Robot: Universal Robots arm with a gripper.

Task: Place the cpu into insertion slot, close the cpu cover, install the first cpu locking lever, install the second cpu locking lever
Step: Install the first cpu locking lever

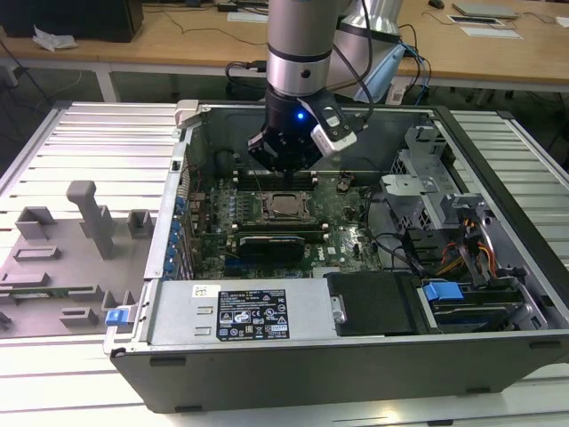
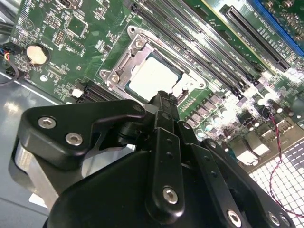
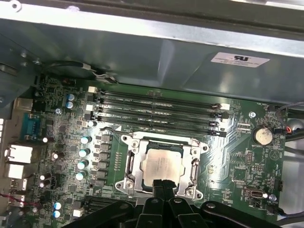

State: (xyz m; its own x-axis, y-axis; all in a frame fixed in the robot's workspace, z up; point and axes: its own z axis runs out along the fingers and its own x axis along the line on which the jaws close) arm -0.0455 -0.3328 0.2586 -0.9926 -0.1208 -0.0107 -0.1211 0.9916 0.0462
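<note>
Gripper [image 3: 164,183] pressed together and empty, just above cpu [image 3: 161,164] in insertion slot [image 3: 164,144], cpu cover [image 3: 134,165] lying flat, its near edge hidden behind the gripper

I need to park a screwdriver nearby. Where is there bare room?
Bare ribbed table lies beyond the grey fixture, at the exterior view's left of the case. Inside the case it is crowded: the hand hangs by the cpu, memory slots alongside.

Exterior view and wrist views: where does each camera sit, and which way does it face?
Exterior view: off the arm, above the open case, looking down inside; arm and gripper show.
First wrist view: on the arm, facing the motherboard; the gripper shows.
Second wrist view: same, behind more of the gripper.
Both share the cpu.
</note>
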